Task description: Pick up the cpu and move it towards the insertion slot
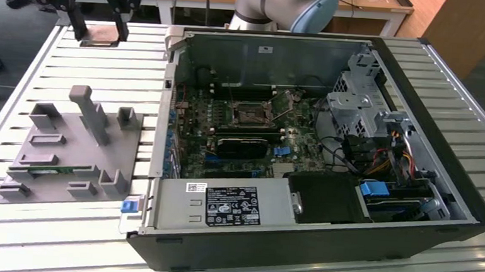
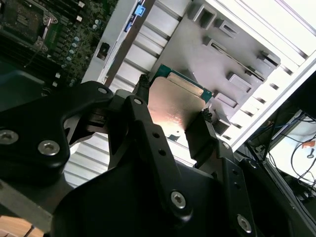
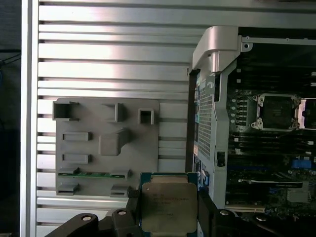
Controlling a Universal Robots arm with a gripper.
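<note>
Gripper (image 2: 174,117) clamped on one cpu (image 3: 169,206) (single insertion slot (image 3: 275,111) apart).

A grey fixture tray (image 1: 64,157) holding a green memory stick (image 1: 55,170) lies on the slatted desk (image 1: 112,71), at nine o'clock from the open computer case (image 1: 309,153).

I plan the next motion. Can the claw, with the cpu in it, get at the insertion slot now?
Probably yes. The claw holds the cpu, and the insertion slot lies open and uncovered, with nothing standing over it.

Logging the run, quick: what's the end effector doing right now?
End effector: shut on the cpu, lifted clear of the gray fixture tray.
</note>
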